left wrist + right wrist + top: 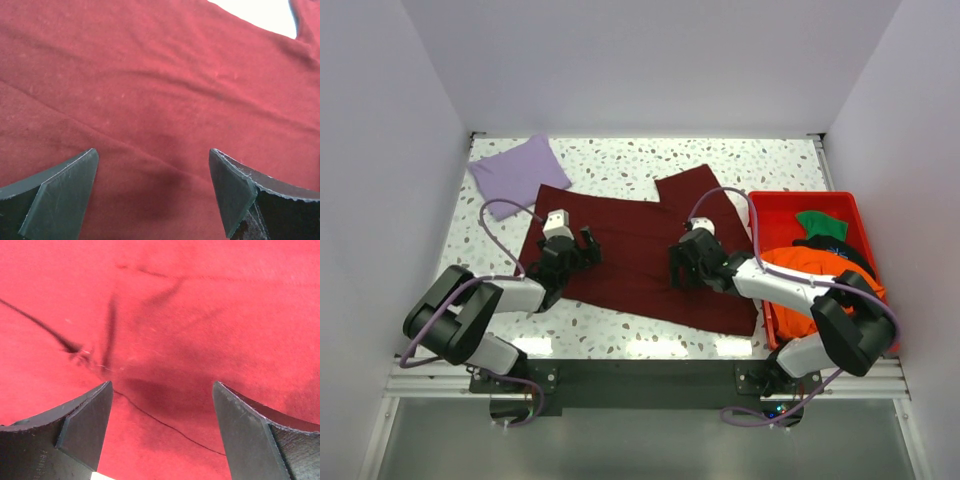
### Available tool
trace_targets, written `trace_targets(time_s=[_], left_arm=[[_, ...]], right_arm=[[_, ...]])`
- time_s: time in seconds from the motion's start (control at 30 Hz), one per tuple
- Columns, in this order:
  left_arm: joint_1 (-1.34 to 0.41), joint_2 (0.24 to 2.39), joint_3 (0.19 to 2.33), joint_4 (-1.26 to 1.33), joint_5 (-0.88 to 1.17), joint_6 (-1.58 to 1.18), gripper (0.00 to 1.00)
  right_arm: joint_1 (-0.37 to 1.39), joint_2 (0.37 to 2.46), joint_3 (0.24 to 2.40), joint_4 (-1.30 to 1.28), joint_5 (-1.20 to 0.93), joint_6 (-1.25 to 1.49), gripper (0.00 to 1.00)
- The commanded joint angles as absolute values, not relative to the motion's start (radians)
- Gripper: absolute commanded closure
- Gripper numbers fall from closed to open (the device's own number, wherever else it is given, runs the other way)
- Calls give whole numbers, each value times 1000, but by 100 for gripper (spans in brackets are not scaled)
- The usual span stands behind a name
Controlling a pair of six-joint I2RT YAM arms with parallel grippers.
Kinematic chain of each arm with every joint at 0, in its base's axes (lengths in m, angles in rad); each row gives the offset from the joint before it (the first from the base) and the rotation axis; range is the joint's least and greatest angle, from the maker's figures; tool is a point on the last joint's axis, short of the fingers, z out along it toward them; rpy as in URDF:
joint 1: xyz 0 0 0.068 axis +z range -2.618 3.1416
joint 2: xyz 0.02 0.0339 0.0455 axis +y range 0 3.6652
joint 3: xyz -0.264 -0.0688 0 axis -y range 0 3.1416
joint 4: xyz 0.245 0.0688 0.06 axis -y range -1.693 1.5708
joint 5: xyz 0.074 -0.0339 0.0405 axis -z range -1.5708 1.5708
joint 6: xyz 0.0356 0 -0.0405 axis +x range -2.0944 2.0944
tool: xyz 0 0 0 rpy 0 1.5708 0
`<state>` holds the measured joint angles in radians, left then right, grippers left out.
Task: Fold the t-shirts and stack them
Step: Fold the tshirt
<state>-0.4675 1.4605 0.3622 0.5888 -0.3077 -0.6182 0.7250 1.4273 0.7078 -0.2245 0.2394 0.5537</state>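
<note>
**A:** Two end effectors, both low over one maroon t-shirt (640,260).

**B:** Lying where?

**A:** Spread mostly flat across the middle of the speckled counter (620,165), with one flap reaching toward the far side, right of centre.

**B:** Left end effector (588,247) first?

**A:** Released. Dark fingers (60,192) set wide apart, with nothing between them. Poised over the left part of the shirt, close above the cloth. Cannot tell whether touching. Beneath it in the left wrist view, only maroon fabric with long soft creases, plus a sliver of bright counter at the top right corner.

**B:** And the right end effector (678,270)?

**A:** Released too. Fingers (250,435) parted, gripping nothing. Placed over the middle of the same shirt, well right of the left one. Under it in the right wrist view, more cloth, a small pucker of wrinkles and a thin dark line running across.

**B:** Other shirts?

**A:** Lavender t-shirt (515,170) folded at the far left of the counter, just beside the maroon one's far left corner. Off to the right, a red bin (775,205) holding an orange t-shirt (810,290), a green t-shirt (820,222) and a black t-shirt (835,248), all bunched. Right arm reaching across above the orange one.
</note>
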Motion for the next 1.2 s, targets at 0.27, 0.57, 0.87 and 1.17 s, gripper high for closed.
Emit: trace_targets(time_s=[0.27,0.57,0.87,1.17], left_arm=[[-547,1459,292,548,-413,-698,3],[-692,1404,242,355,-537,-857,2],[-842,1316,259,125,-699,-1020,2],[-882,1210,290,-87,-778,-1112,0]], right_arm=[[739,1467,790,-189,225,522,16],[742,1456,773,-160,206,522,16],[742,1476,733,-92,216,528,16],[744,1522,674,-66,227,545,16]])
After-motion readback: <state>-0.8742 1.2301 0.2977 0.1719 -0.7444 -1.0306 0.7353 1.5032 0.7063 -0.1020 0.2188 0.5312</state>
